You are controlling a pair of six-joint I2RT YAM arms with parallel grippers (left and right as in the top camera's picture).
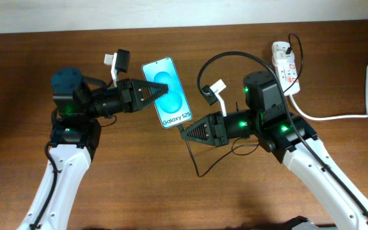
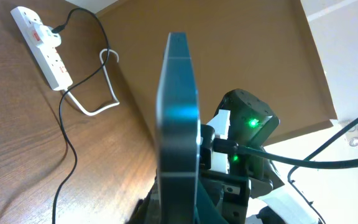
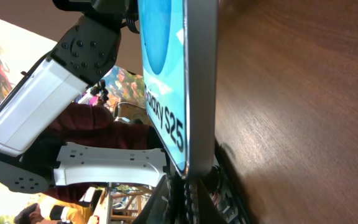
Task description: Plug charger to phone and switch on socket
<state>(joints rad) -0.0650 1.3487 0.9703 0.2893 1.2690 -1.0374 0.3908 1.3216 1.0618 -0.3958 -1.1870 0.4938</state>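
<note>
Cyan-screened phone (image 1: 174,105) is clamped along one long edge by the closed left tool (image 1: 158,91). Charger (image 1: 235,53) plug is pinched in the closed right tool (image 1: 184,132), at the phone's lower end.

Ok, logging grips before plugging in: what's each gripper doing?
Left gripper: closed on the phone.
Right gripper: closed on the charger, at its plug end.

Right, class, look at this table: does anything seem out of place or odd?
Nothing spilled or broken. One oddity: the phone sits askew, at a diagonal in the overhead view, with the left gripper clamped across its screen, while the right gripper holds the charger at its lower end.
</note>
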